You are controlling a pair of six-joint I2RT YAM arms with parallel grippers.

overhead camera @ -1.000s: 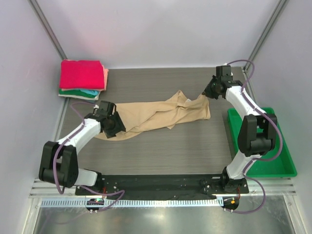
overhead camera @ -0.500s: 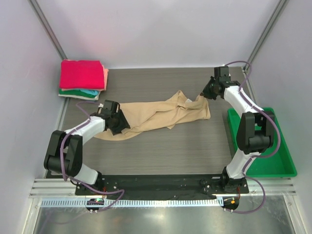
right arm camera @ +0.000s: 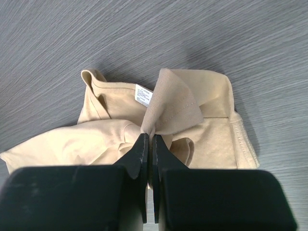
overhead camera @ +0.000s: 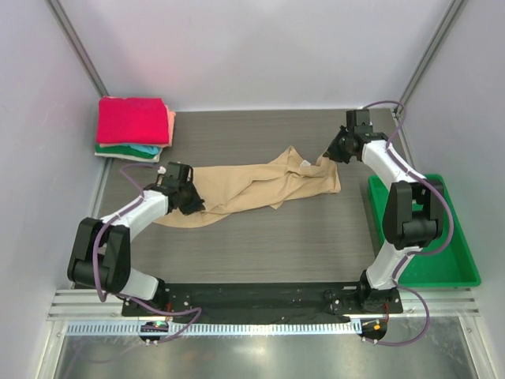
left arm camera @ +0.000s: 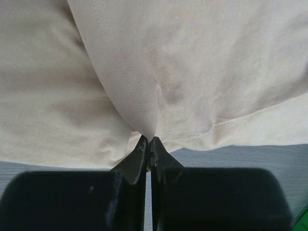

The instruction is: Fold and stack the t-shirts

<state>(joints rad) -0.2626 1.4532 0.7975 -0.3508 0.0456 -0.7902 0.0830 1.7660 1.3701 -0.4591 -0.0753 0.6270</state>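
A tan t-shirt (overhead camera: 252,188) lies stretched in a long crumpled band across the middle of the table. My left gripper (overhead camera: 192,204) is shut on its hemmed left end, a pinch of cloth (left arm camera: 148,126) caught between the jaws (left arm camera: 149,141). At the band's right end my right gripper (overhead camera: 331,154) is shut on a fold near the collar (right arm camera: 166,113), next to the white label (right arm camera: 143,95). Folded t-shirts (overhead camera: 132,121) are stacked at the back left, pink-red on top, salmon, teal and green beneath.
A green plastic tray (overhead camera: 456,260) sits at the right edge beside the right arm. White walls and metal frame posts enclose the table on three sides. The dark wood-grain tabletop (overhead camera: 268,245) shows in front of the shirt.
The left gripper slid slightly up and right along the shirt's left end and closed on the hem. The right gripper stayed shut on its end, shifting very slightly.
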